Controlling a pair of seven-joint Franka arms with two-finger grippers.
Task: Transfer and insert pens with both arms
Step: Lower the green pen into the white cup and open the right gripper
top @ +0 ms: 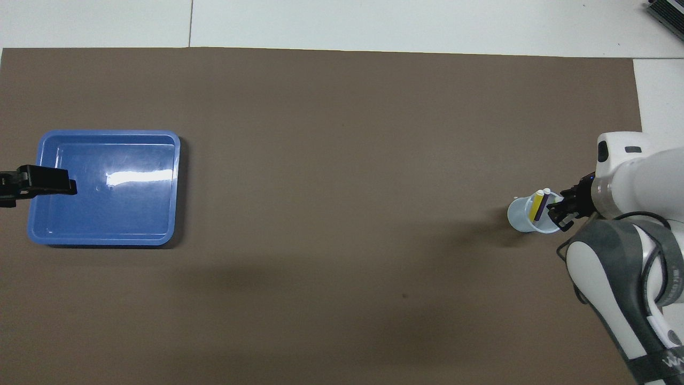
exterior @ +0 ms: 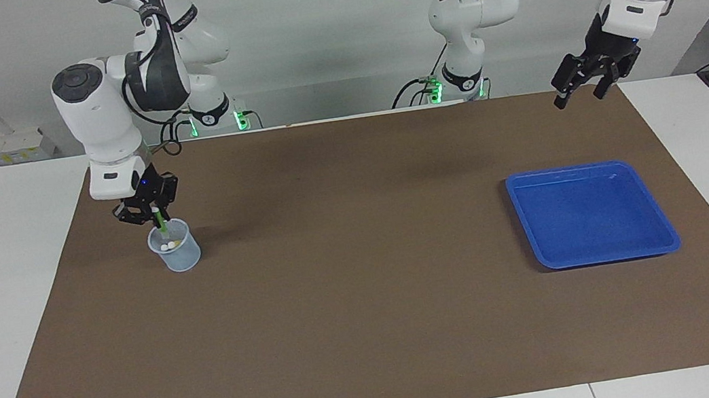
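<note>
**benchrat:** Biggest thing first: the brown mat (exterior: 369, 307) fills most of the frame, with the blue tray (exterior: 664, 239) at center right of the facing view, nothing in it. The left gripper (exterior: 593, 73) hangs in the upper right, jaws spread wide, holding nothing, just waiting. All the action is in the left-center of the frame.

**pen_pal:** Yeah, the light blue cup (exterior: 180, 255). The right gripper (exterior: 152, 213) sits right over its rim with the green pen (exterior: 160, 222) running down from the fingers into the cup. The yellow pen (top: 535, 207) and purple pen (top: 541, 207) are already standing inside, whitish ends up.

**benchrat:** Is it actually gripping the green one, though?

**pen_pal:** Honestly can't tell. The fingers are right around the pen's top, but I can't see whether they're pinching it or have let go.

**benchrat:** That's the risk, I reckon. If the arm lifts while the fingers drag on the pen, it pulls it back out, or tips that light cup over and dumps all three.

**pen_pal:** Also, the green pen looks slanted. Released like that, it could lean on the rim and flop out.
</note>
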